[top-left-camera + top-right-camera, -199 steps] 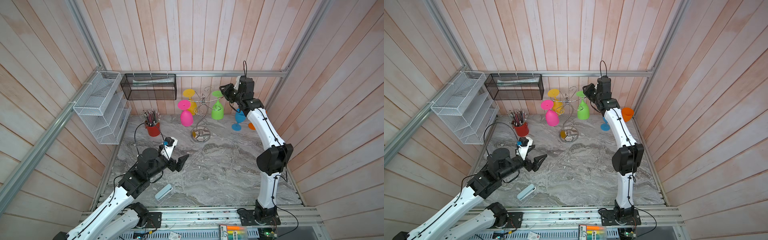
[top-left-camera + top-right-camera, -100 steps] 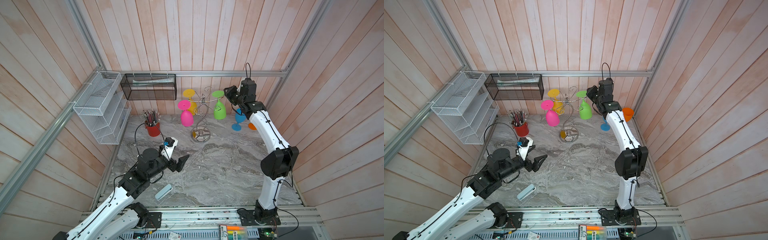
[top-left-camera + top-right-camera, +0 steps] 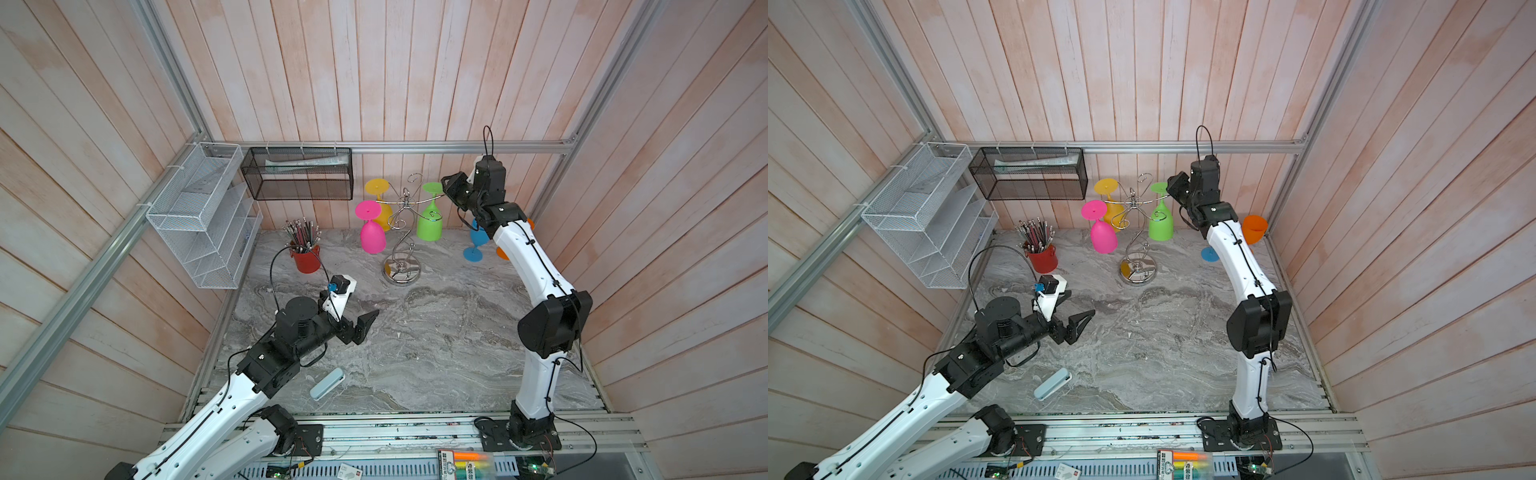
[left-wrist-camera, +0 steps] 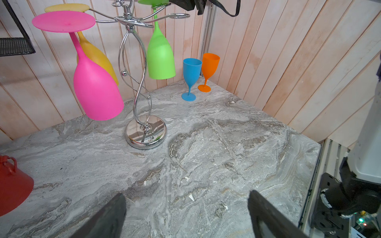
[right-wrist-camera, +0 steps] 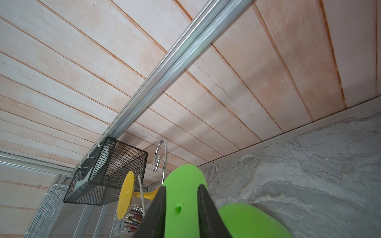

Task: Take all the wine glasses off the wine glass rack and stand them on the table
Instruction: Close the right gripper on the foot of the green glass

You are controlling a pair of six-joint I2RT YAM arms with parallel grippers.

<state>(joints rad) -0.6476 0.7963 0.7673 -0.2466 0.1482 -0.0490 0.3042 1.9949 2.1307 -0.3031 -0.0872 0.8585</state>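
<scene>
The chrome wine glass rack [image 3: 401, 249] [image 3: 1136, 253] [image 4: 140, 82] stands at the back of the marble table. A green wine glass [image 3: 429, 224] [image 3: 1160, 226] [image 4: 160, 59] hangs upside down from its right arm. My right gripper [image 3: 449, 191] [image 3: 1173, 189] [image 5: 181, 186] is up at that glass's round foot [image 5: 181, 197], its fingers close together with the green foot filling the gap. A pink glass [image 3: 371, 237] and a yellow glass [image 3: 382, 208] hang on the left arms. My left gripper [image 3: 365, 326] [image 3: 1079, 303] [image 4: 185, 194] hovers open and empty over the table's middle.
A blue glass [image 3: 476, 241] and an orange glass [image 3: 1254, 228] stand upright in the back right corner, behind my right arm. A red pencil cup [image 3: 306, 259] stands back left. A pale blue case [image 3: 327, 383] lies near the front. A black mesh basket [image 3: 299, 174] and a white wire shelf [image 3: 199, 216] hang on the walls.
My right gripper shifted a little to the right and then back left, and the green glass swung with it. The left arm has not moved.
</scene>
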